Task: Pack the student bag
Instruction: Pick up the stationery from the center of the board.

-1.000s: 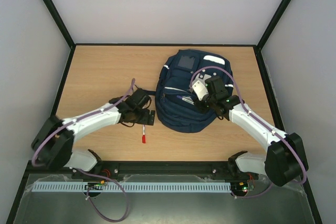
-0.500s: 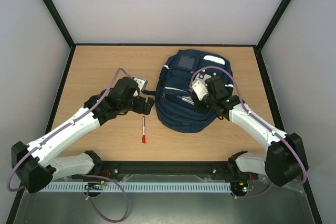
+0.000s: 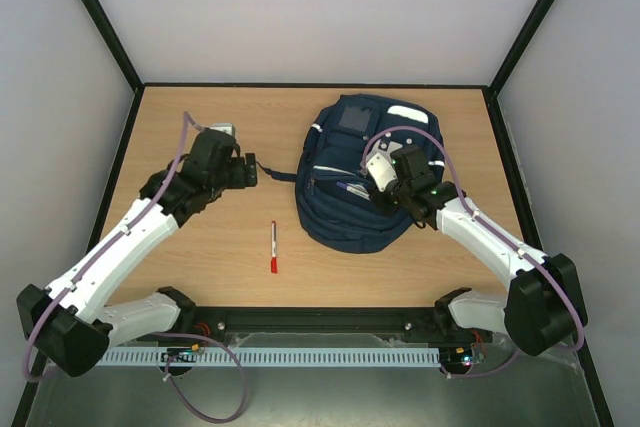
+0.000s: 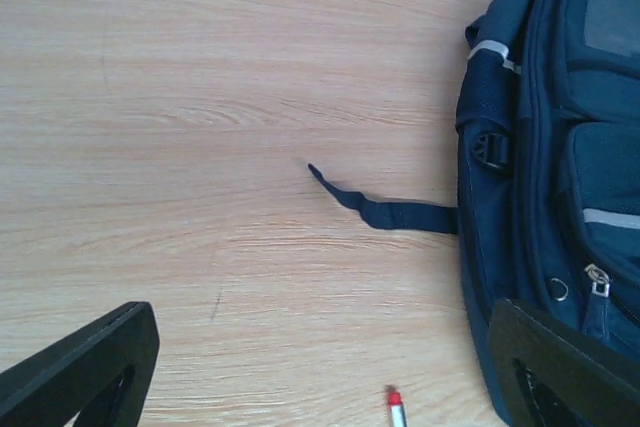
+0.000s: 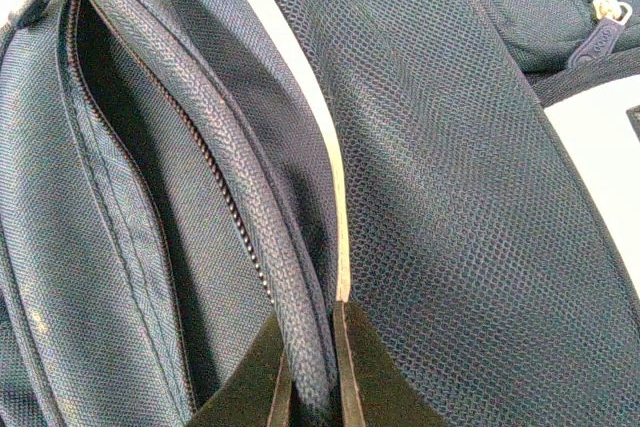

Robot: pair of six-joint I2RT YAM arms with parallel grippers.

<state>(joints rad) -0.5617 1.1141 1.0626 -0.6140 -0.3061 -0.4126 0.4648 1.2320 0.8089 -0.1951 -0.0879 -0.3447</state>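
- The backpack [image 3: 362,172] lay flat on the wooden table [image 3: 200,127], front side up. It sat right of the middle and toward the far edge.
- It was navy blue, with a white patch [image 3: 405,112] near its far right corner and pale strips across its pockets.
- The right gripper [image 3: 388,199] was down on the near right part of the backpack.
- In the right wrist view, the right gripper [image 5: 312,377] was clenched on a raised fold of the backpack's fabric beside a line of zipper teeth [image 5: 215,197]. A dark gap showed to the left of that fold, where the compartment stood a little open.
- The left gripper [image 3: 248,175] was over bare wood to the left of the backpack, not touching it.
- In the left wrist view, its jaws were spread wide and held nothing. One finger [image 4: 85,367] showed at the lower left corner and the other at the lower right, and the left gripper [image 4: 320,362] looked down on the table.
- A thin dark strap [image 4: 385,212] ran out from the backpack's left side and lay flat on the wood, its free end pointing toward the left gripper.
- A pen [image 3: 273,247], white with a red end, lay on the table nearer the arms' bases than the strap. It was just left of the backpack's near corner and clear of both grippers.
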